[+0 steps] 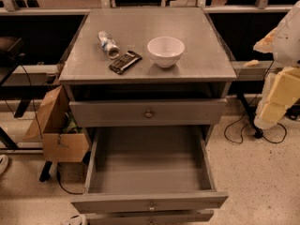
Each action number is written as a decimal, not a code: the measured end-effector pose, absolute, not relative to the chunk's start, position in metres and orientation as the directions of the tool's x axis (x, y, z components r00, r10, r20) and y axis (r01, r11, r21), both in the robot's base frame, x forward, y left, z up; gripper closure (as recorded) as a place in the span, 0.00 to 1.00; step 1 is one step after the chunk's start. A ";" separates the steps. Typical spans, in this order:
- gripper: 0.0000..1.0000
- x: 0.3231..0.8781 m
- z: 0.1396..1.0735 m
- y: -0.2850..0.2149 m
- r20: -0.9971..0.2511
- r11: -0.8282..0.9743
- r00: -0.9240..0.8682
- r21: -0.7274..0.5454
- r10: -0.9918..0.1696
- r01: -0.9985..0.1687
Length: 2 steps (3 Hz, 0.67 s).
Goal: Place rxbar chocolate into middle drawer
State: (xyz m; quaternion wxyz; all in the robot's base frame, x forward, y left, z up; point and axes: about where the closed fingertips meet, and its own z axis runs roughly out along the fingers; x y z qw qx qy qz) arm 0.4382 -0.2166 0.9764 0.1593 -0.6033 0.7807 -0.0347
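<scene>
We count three things on the grey counter [197, 55]. That is one rxbar chocolate [124, 62], one silvery bottle [108, 43] and one white bowl [165, 51]. The bar lies flat and slanted near the front edge, its black wrapper facing up. It sits just beside the bottle's near end and a little left of the bowl, touching neither as far as we can see. The bottle is on its side; the bowl stands upright.

Down the cabinet front we have three drawers. The top drawer [187, 111], with one brass-coloured knob [149, 114], is out only a little. Below it the middle drawer [150, 172] is pulled far out, its deep tray open to us, with one small knob [151, 204] on its front panel. Under that is one lowest drawer front [187, 216], barely in view at the bottom edge.

Over on the right edge we pick up the gripper [277, 100]. It shows as pale yellow blocks under a white arm, hanging off to the side of the cabinet above the counter's height. It is well apart from the bar and from the open tray. Whether it is spread or closed, we cannot tell.

On the floor to the left is one cardboard box [58, 135], and to the right one dark cable [243, 135] loops.
</scene>
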 end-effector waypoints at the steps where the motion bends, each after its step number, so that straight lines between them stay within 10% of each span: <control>1: 0.00 0.438 0.976 -0.217 -0.207 0.270 -0.221 -0.246 -0.953 -0.931; 2: 0.00 0.437 0.980 -0.217 -0.234 0.279 -0.221 -0.254 -0.947 -0.926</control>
